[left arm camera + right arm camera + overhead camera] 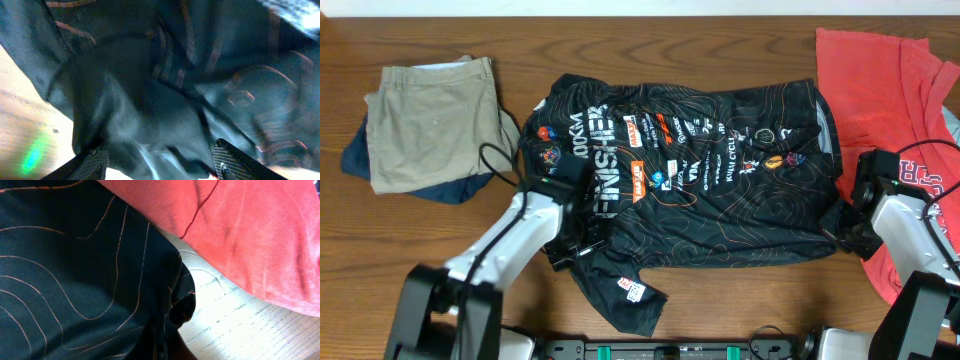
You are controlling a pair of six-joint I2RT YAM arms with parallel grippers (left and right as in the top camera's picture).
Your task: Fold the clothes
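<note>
Folding barely begun: jersey [720, 190] unfolded across desk [420, 250], left fingers [227, 160] parted around near-edge hem, right fingers [848, 232] at its right-edge corner, shut.

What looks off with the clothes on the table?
The jersey lies skewed: one sleeve sticks out toward the near edge, fabric bunches at the left hand, and its right end touches the red T-shirt.

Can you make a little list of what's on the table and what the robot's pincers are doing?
Middle: black jersey spread out, not folded yet
Left pincer: on the jersey's near-left part, fingers apart, cloth between
Right pincer: at the jersey's right edge; shut
Left side: khaki shorts on a navy garment
Right side: red T-shirt
</note>
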